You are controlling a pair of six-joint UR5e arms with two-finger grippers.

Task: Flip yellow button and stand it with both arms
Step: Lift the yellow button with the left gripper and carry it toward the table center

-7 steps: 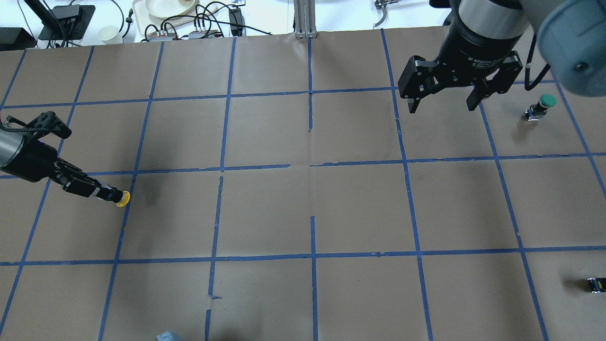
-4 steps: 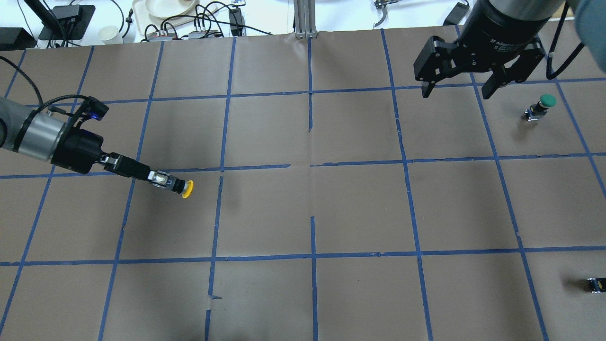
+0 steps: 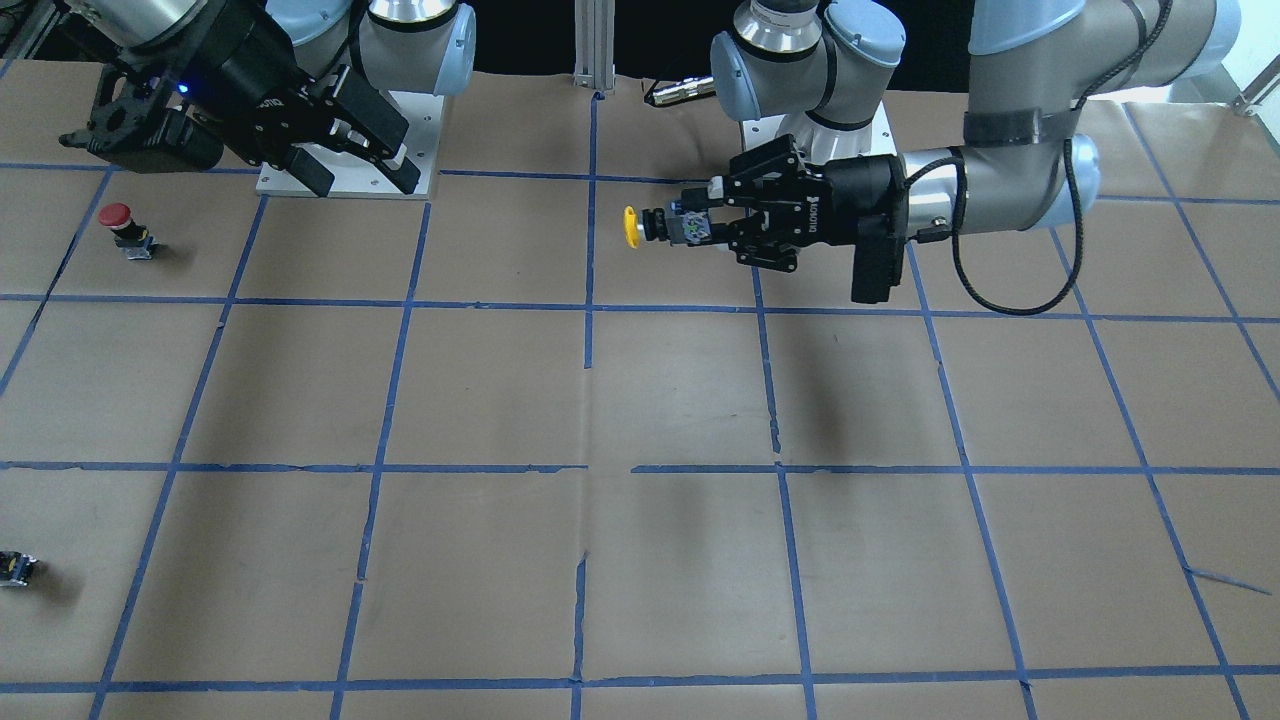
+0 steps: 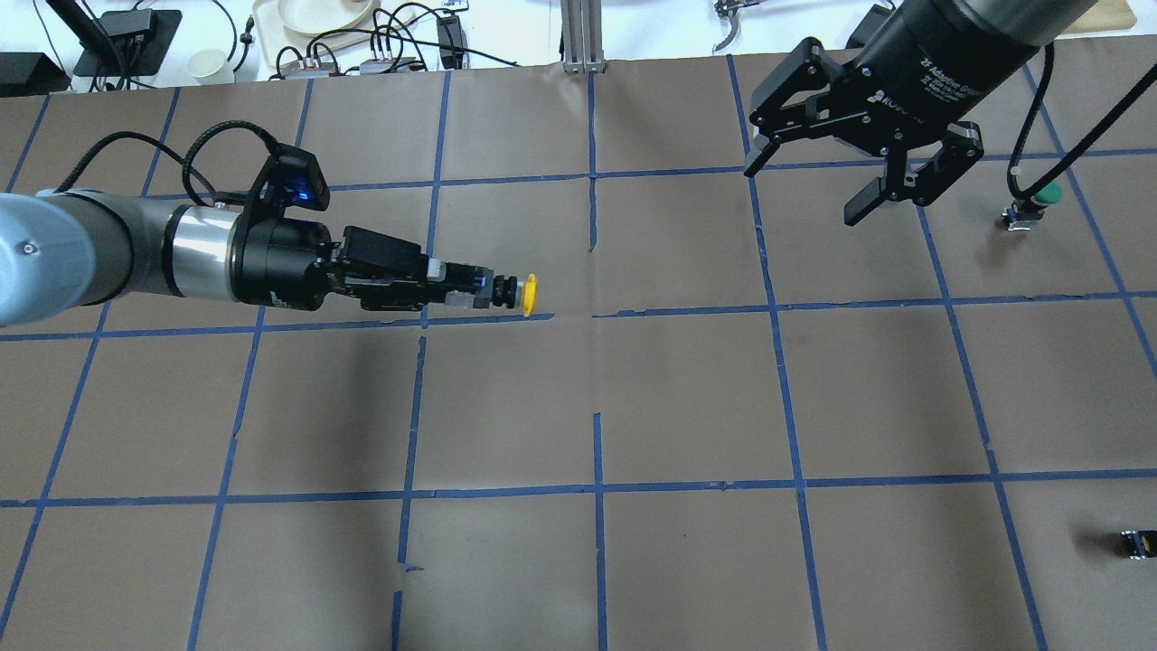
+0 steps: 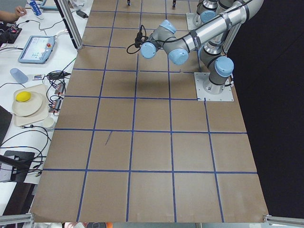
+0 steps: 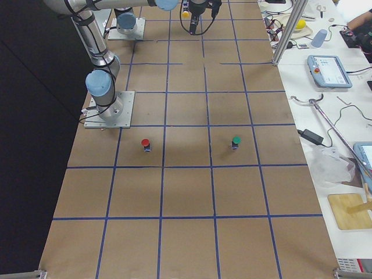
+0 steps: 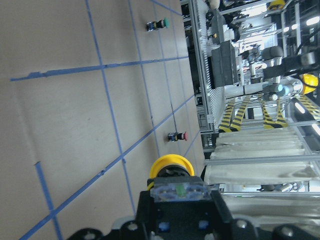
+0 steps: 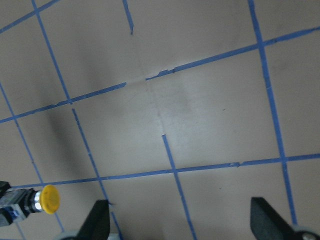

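The left gripper (image 4: pixel 452 291) squeezes the body of the yellow button (image 4: pixel 506 292). The button lies sideways in the air, over the middle of the table (image 4: pixel 687 398), its yellow cap pointing right. The right gripper (image 4: pixel 804 192) hangs over the far right side with its jaws spread wide, holding nothing.

Left gripper (image 4: pixel 449 282) clamps the yellow button (image 4: pixel 506 290) sideways, cap pointing toward the table's (image 4: pixel 687 398) middle; right gripper (image 4: pixel 803 192) hangs spread wide, well apart.
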